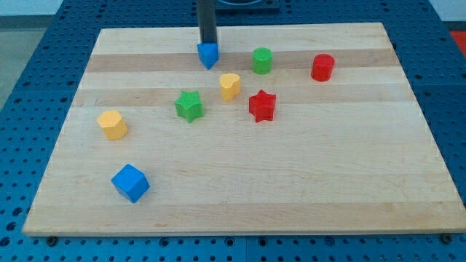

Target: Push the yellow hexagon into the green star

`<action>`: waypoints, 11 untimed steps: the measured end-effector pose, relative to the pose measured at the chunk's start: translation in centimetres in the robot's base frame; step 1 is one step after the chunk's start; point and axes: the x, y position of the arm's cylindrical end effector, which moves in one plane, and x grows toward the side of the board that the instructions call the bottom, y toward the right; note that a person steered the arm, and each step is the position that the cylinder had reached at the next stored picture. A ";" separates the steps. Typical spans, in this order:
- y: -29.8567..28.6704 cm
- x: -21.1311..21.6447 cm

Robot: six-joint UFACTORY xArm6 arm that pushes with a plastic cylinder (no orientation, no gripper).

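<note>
Touching a small blue block (pixel 208 54), my tip (pixel 208 44) stands far from yellow hexagon (pixel 112 124).

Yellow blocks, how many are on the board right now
2. The yellow hexagon sits at the view's left, and a yellow heart-shaped block sits near the middle, right of the green star. None looks hidden.

pale wooden board (pixel 306 189), striped grain, on blue pegboard (pixel 22 87). on it: blue triangular block (pixel 208 54) near the view's top, green cylinder (pixel 262 60), red cylinder (pixel 322 67), yellow heart (pixel 230 86), red star (pixel 262 105), green star (pixel 189 106), yellow hexagon (pixel 112 124) left, blue cube (pixel 130 183) lower left.
</note>
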 end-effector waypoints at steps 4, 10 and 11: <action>-10.6 11.4; -7.0 20.1; -2.3 20.0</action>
